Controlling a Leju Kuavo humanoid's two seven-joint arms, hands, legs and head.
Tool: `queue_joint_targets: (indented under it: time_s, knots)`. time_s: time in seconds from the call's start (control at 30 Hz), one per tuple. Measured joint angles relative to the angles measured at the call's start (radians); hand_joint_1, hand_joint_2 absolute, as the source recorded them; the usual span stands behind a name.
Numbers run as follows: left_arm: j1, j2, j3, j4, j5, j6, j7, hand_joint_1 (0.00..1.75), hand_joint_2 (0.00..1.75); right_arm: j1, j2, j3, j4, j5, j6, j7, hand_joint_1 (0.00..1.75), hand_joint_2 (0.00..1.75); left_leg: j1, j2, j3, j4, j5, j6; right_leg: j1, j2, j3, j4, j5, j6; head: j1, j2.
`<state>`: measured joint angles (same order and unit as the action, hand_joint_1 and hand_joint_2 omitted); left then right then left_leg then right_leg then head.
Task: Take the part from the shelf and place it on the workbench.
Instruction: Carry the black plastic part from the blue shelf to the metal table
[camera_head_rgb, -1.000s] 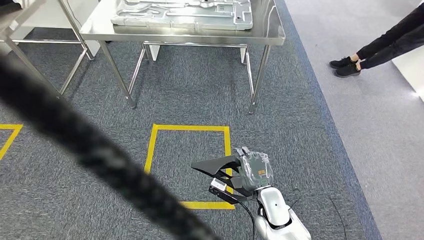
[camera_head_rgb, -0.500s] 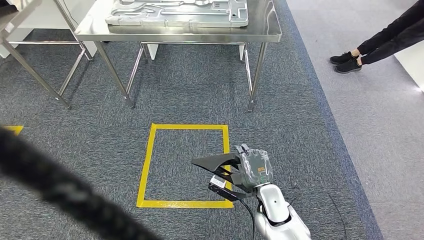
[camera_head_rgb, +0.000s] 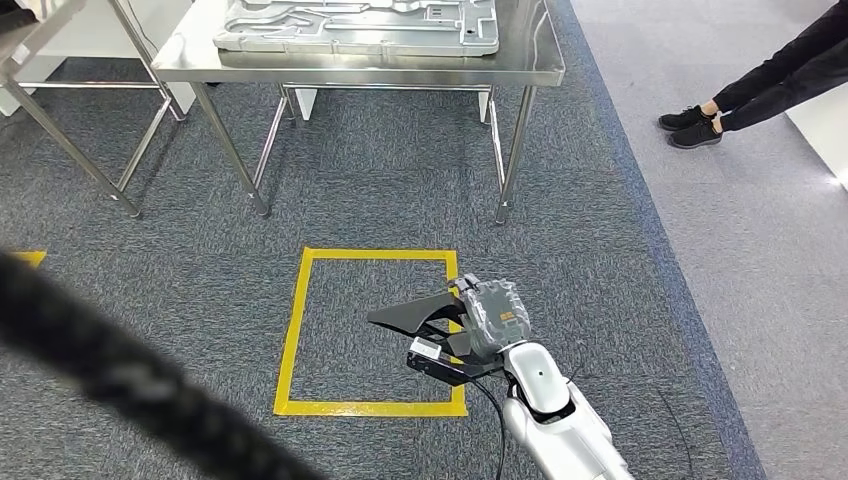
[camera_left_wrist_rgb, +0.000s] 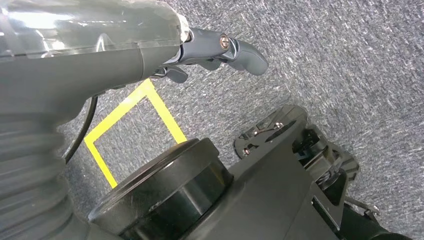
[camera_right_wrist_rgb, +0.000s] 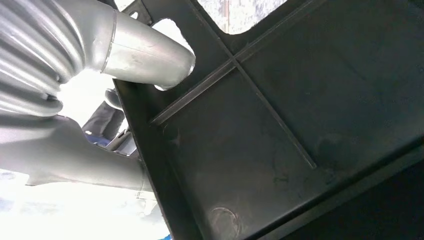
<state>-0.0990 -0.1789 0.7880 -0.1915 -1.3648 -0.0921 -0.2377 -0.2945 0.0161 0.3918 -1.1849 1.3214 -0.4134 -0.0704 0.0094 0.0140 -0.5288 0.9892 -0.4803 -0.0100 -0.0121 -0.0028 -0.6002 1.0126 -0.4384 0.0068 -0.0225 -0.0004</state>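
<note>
My right hand (camera_head_rgb: 493, 318) grips a black flat part (camera_head_rgb: 415, 315) low in the head view, holding it above the floor over the yellow taped square (camera_head_rgb: 297, 320). Close up in the right wrist view, the part (camera_right_wrist_rgb: 280, 115) shows raised ribs, and my grey thumb (camera_right_wrist_rgb: 150, 55) lies at its edge. The steel workbench (camera_head_rgb: 360, 72) stands ahead at the top of the head view, some way from the part. My left hand (camera_left_wrist_rgb: 125, 45) hangs over the carpet with its fingers (camera_left_wrist_rgb: 220, 47) stretched out and nothing in them.
A grey moulded metal plate (camera_head_rgb: 355, 25) lies on the workbench. Another steel frame's legs (camera_head_rgb: 70, 140) stand at the left. A person's legs and black shoes (camera_head_rgb: 690, 128) are at the upper right on the lighter floor. A blurred black cable (camera_head_rgb: 120, 380) crosses the lower left.
The camera has shifted, so the workbench sits a little higher than a second ago. My right hand has carried the part slightly left and forward over the square.
</note>
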Motion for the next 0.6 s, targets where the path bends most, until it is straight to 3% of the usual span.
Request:
queue_joint_targets:
  time_s: [0.17, 0.4, 0.5, 0.6]
  knots:
    - [-0.001, 0.003, 0.0, 0.0, -0.001, 0.0, 0.003, 0.0, 1.75, -0.112, -0.029, 0.044, 0.036, 0.021, 0.092, -0.03, 1.75, 1.75, 0.0, 0.001, -0.001, 0.001, 0.001, 0.0, -0.001, 0.001, -0.001, 0.0, 0.003, 0.001, 0.0, 0.0]
    - [-0.012, 0.005, 0.0, 0.0, -0.003, -0.003, 0.019, 0.0, 1.75, -0.539, -0.07, 0.114, 0.18, 0.002, 0.267, -0.112, 1.75, 1.75, 0.0, 0.003, -0.008, 0.005, 0.007, 0.0, -0.001, 0.002, -0.008, 0.001, 0.009, 0.002, 0.0, 0.0]
    - [-0.012, 0.005, -0.001, 0.0, -0.003, -0.002, 0.02, 0.0, 1.75, -0.625, -0.075, 0.143, 0.215, 0.017, 0.279, -0.108, 1.75, 1.75, 0.001, 0.002, -0.009, 0.005, 0.007, 0.0, -0.001, 0.001, -0.008, 0.001, 0.01, 0.002, 0.0, 0.0]
    - [-0.013, 0.007, -0.003, 0.0, -0.001, 0.0, 0.024, 0.0, 1.75, -0.74, -0.075, 0.205, 0.273, 0.053, 0.362, -0.109, 1.75, 1.75, 0.0, 0.003, -0.015, 0.007, 0.008, 0.0, -0.002, 0.003, -0.014, 0.004, 0.012, 0.002, 0.0, 0.0]
